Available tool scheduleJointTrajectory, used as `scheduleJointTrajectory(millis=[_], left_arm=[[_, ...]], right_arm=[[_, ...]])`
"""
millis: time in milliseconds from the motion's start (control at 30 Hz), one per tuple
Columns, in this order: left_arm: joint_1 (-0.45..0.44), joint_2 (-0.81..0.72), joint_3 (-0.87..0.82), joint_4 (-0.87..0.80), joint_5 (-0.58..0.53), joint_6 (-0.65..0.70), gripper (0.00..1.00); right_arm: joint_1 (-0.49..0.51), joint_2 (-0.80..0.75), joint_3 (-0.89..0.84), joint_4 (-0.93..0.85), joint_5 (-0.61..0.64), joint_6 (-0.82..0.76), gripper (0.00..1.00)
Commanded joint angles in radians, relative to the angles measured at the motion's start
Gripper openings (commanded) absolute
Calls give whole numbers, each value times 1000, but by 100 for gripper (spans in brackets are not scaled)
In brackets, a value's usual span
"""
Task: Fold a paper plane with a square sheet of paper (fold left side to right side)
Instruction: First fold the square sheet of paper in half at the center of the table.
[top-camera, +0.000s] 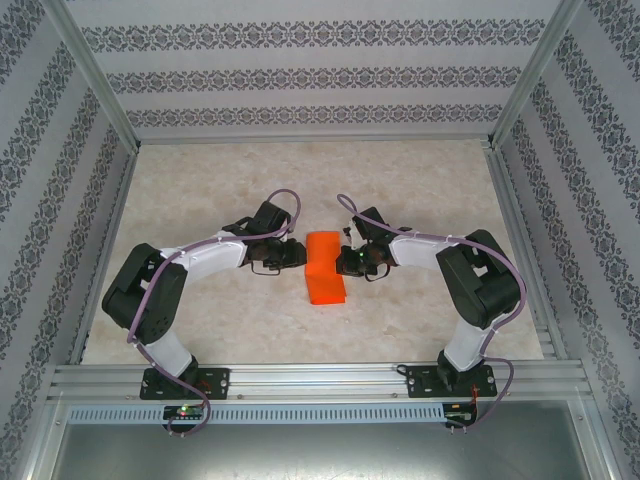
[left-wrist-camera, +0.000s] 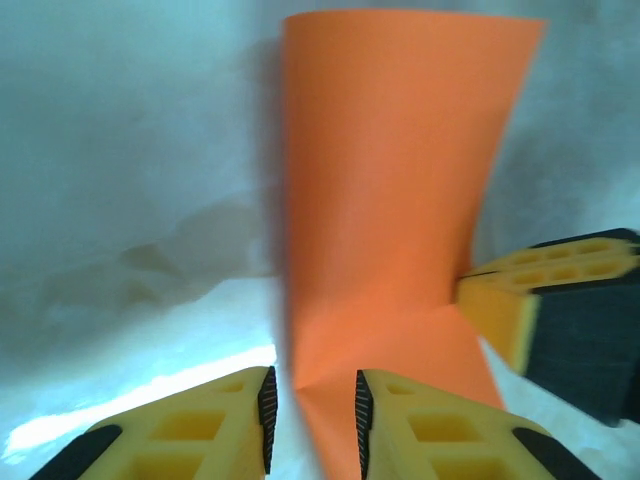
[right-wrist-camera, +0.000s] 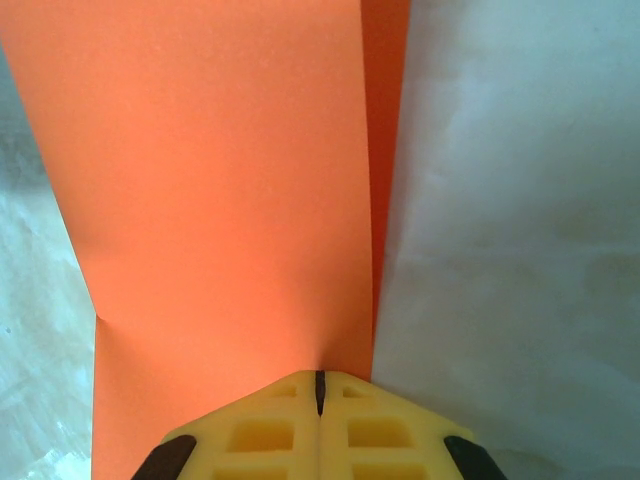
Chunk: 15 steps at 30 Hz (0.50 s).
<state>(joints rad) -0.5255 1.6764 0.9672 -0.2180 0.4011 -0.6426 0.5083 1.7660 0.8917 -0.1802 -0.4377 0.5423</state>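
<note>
Between my left claw (left-wrist-camera: 315, 400) and my right claw (right-wrist-camera: 320, 378): paper (top-camera: 325, 268), folded into a narrow strip. Left claw is partly open; the paper's edge runs into the gap between its tips, not clamped. Right claw is fully closed, tip touching the paper's opposite edge; I can't tell whether that's a pinch or just a press

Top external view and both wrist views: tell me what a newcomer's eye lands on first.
The bright orange sheet of paper, folded narrow, lies at the centre of the pale table. The left gripper and right gripper flank it: the left's jaws straddle one edge, the right's are shut at the opposite edge.
</note>
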Motion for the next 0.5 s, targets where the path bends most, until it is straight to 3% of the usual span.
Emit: scheduleJointTrajectory(millis=[0,233,467], left_arm=[[-21,18,14,134,110,3,30],[-41,155,63,185,161,-8,26],[-39,192,61,138,88,5,24]], right_arm=[[4,47,-20,-110,67,-20,5],[6,47,-20,-114,65,-22,5],[6,46,-22,-118,67,-24,5]])
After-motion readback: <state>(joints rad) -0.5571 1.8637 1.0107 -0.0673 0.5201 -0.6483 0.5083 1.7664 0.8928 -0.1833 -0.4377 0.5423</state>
